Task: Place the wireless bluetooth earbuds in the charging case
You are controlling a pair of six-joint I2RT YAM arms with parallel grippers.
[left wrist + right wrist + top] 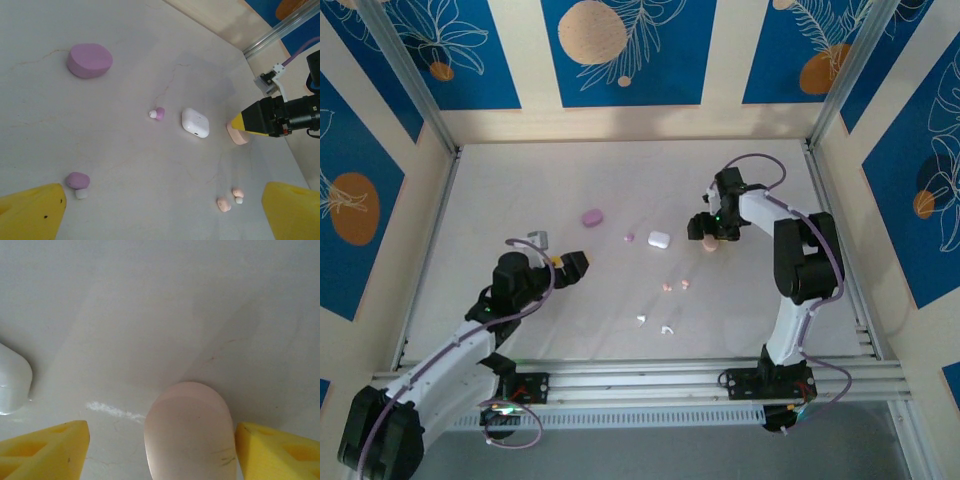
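Note:
Three charging cases lie shut on the table: lilac (592, 217), white (658, 239) and pink (709, 246). My right gripper (162, 440) stands open around the pink case (189, 435); its right finger is almost against the case, while the left finger stands well apart. My left gripper (162, 215) hangs open above bare table with nothing between its fingers. Two lilac earbuds (158, 113) (78, 182), two pink earbuds (224, 204) (238, 193) and two white earbuds (641, 319) (666, 329) lie loose.
The white table (520, 190) is fenced by metal posts and cream and blue walls. The white case (12, 377) lies just left of my right gripper. A small grey camera (539, 238) sits on my left gripper (572, 265).

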